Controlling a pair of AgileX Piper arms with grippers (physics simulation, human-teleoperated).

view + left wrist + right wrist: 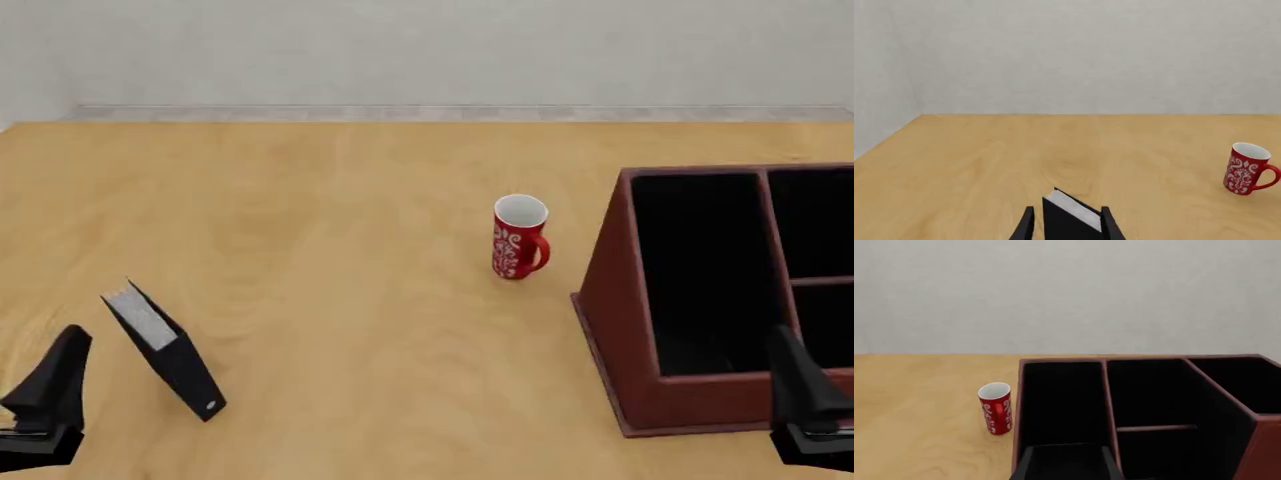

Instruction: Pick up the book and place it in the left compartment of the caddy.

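One thick black hardcover book (167,350) with grey-white page edges. One red ceramic mug (518,238) with white pattern. One dark red-brown divided caddy (627,330). Two black grippers: left gripper (47,400), right gripper (805,400).

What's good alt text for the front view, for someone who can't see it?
A black book stands on a wooden table at front left, beside the left gripper. A red patterned mug stands mid-table, and a dark red-brown caddy with black compartments sits at right, behind the right gripper.
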